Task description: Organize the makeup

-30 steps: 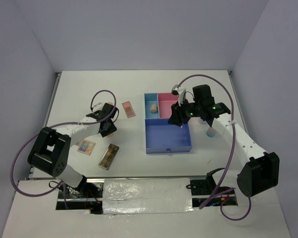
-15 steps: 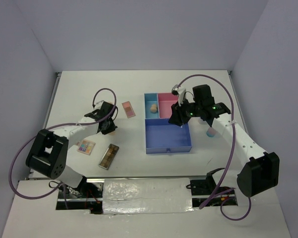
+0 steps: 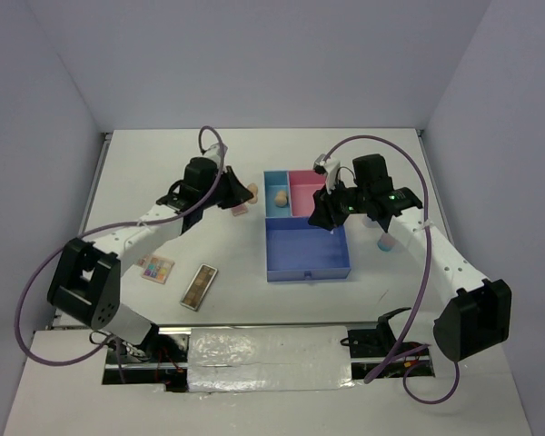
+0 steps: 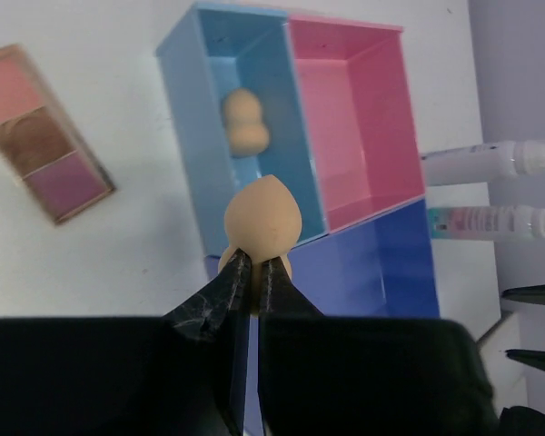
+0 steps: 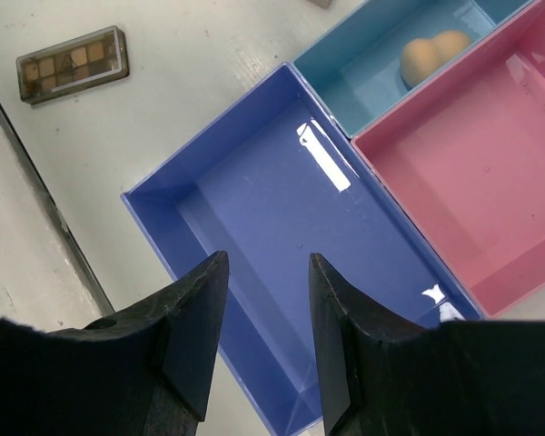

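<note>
1. Nearest the arm bases, the brown palette (image 3: pixel 199 286) and the multicolour palette (image 3: pixel 157 269) are lying flat on the table (image 3: pixel 145 173), well apart from the tray (image 3: pixel 307 272) and not yet sorted.
2. The right gripper (image 5: pixel 265 272) is hovering over the tray's dark-blue compartment (image 5: pixel 282 209). Its fingers are standing moderately apart with nothing between them, probably waiting for its next pick.
3. Just right of the tray, the gradient bottle (image 4: pixel 490 221) and the white tube (image 4: pixel 486 163) are standing side by side, outside any compartment.
4. The left gripper (image 4: pixel 254 268) is pinching a beige sponge (image 4: pixel 262 213) by its broad end. The fingers are nearly closed on it, and the sponge is hanging above the table just left of the tray.
5. Beyond it, a second sponge (image 4: pixel 243 123) is resting in the light-blue compartment (image 4: pixel 195 136), which suggests the held one belongs there too.
6. The pink palette (image 4: pixel 44 132) is lying left of the tray, and the pink compartment (image 4: pixel 345 118) is holding nothing.
</note>
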Available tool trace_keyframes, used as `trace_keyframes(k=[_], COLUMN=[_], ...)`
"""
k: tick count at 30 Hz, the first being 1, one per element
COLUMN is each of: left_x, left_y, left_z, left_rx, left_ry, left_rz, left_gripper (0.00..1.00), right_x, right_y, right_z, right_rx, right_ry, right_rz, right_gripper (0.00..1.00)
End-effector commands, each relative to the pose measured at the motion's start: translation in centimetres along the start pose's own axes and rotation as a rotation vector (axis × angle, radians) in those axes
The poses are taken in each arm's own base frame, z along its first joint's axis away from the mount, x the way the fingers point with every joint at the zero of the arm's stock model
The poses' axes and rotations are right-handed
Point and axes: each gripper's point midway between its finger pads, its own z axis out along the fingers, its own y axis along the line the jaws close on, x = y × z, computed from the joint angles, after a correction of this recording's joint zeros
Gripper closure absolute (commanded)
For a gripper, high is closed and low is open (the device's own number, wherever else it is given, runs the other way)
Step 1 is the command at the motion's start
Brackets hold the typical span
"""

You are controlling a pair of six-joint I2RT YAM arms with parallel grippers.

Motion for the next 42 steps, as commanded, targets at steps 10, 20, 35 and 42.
trace_keyframes(k=[10,20,35,42], left_x=[-0.3,0.2,-2.7,-4.0], left_y=[-4.6,-4.3,-0.1,6.2], left_z=[7.8,9.4,1.8,-7.6], left_rx=[0.120,0.059,-0.135,-0.326], left_ry=[0.087,0.117,0.029,-0.079], left_rz=[0.095,0.115,0.164,0.044], left_gripper=[0.75,0.38,1.00,0.70], right_x=[-2.8,-2.6,-4.4,-7.0], right_y=[0.0,-0.2,-0.4,0.5], right_z=[-1.8,-1.6,-0.3,5.7], right_rx=[0.033,0.036,-0.039,-0.054], right_ry=[-0.090,-0.082,-0.044,0.030], right_rz=[-0.087,-0.083,-0.115,-0.089], right_gripper=[0.49,0.46,0.47,0.46])
